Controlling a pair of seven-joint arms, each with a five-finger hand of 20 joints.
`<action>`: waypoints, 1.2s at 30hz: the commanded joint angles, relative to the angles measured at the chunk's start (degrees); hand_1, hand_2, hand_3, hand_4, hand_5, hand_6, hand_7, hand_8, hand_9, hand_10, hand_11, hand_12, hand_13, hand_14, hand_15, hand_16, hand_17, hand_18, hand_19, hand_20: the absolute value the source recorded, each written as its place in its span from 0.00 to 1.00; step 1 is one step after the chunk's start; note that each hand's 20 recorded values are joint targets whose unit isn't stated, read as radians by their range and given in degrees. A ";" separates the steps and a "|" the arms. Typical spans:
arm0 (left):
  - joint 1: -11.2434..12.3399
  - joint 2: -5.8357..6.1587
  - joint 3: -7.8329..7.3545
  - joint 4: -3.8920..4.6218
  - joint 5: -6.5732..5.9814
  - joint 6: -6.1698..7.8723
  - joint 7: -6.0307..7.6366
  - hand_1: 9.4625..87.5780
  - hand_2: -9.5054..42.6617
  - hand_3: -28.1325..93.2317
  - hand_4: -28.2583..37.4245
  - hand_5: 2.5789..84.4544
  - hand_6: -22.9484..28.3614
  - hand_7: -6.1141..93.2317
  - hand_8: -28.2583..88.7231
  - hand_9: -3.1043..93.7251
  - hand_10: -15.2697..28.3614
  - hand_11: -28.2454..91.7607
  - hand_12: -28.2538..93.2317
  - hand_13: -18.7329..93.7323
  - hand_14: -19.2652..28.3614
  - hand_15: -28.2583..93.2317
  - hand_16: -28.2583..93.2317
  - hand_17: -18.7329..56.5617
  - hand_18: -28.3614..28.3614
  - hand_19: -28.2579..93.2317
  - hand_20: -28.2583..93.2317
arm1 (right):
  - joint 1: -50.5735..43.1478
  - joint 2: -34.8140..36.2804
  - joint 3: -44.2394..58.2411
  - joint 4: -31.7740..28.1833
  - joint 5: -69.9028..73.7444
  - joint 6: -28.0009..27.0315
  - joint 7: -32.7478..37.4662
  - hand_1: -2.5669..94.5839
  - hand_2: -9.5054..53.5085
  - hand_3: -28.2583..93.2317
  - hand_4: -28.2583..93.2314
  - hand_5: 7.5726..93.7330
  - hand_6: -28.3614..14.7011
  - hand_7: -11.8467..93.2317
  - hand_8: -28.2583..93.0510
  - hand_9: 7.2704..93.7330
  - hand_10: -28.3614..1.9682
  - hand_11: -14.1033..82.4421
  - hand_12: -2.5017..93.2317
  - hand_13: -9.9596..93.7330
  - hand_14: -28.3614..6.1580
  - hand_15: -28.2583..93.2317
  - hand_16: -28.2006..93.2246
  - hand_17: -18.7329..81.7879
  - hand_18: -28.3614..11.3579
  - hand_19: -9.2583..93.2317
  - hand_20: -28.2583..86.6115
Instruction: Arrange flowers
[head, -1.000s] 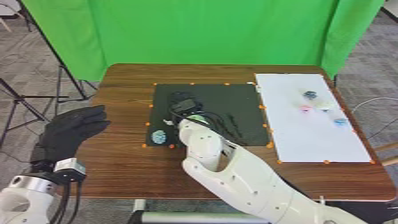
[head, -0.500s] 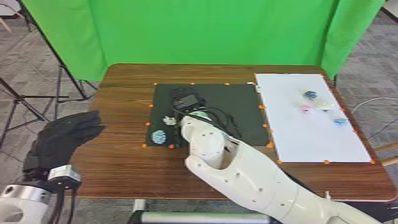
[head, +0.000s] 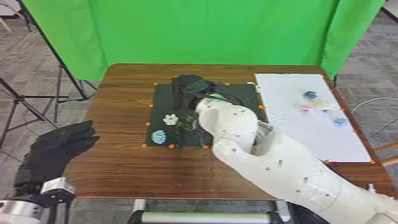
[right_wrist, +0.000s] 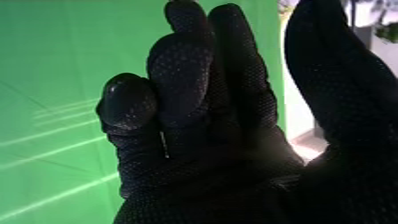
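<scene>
In the head view, my right hand (head: 188, 90) is over the far left part of the black mat (head: 235, 93). A white flower (head: 171, 119) and a light blue flower (head: 159, 136) lie at the mat's left side, nearer than that hand and apart from it. My left hand (head: 55, 149) hangs open beside the table's left edge. The right wrist view shows my right hand (right_wrist: 226, 170) with relaxed fingers, the thumb standing apart and nothing between them. My right forearm hides part of the mat.
On the white sheet (head: 311, 142) at the right lie a dark blue flower (head: 310, 94), a pink flower (head: 306, 108), a whitish flower (head: 324, 106) and a blue flower (head: 340, 121). Orange markers line both areas. A green curtain (head: 213, 32) hangs behind the table.
My right hand has risen, and its forearm has swung right. The white flower has come fully into sight. My left hand has sunk slightly toward the near side.
</scene>
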 joint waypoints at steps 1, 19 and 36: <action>2.90 -1.48 -1.15 -1.44 0.16 0.97 0.70 0.24 0.27 0.90 0.21 0.56 0.72 0.22 0.17 0.44 0.86 0.50 0.31 0.41 1.00 0.74 0.12 0.13 0.93 0.73 0.33 | -2.59 11.79 7.87 -4.30 -0.24 1.33 -1.14 0.43 0.05 0.89 0.02 0.60 0.53 0.31 0.14 0.65 0.37 0.38 0.20 0.76 0.54 0.85 0.39 0.68 0.31 1.00 0.50; 2.74 -1.95 -0.49 -1.74 0.38 0.76 0.22 0.24 0.27 0.90 0.21 0.56 0.72 0.23 0.16 0.44 0.86 0.50 0.31 0.41 1.00 0.74 0.12 0.13 0.93 0.73 0.33 | -12.86 24.93 20.58 1.15 1.13 0.50 5.22 0.41 0.03 0.90 0.01 0.55 0.52 0.29 0.14 0.58 0.34 0.33 0.19 0.75 0.55 0.86 0.38 0.68 0.31 1.00 0.50; 1.77 -1.48 0.44 -1.25 0.04 0.81 0.64 0.24 0.27 0.91 0.21 0.56 0.72 0.23 0.16 0.44 0.86 0.50 0.31 0.41 1.00 0.74 0.12 0.13 0.93 0.73 0.34 | -17.33 27.48 26.05 5.56 0.84 -1.51 10.04 0.41 0.03 0.91 0.01 0.53 0.51 0.28 0.15 0.54 0.33 0.30 0.19 0.75 0.54 0.86 0.38 0.67 0.31 1.00 0.49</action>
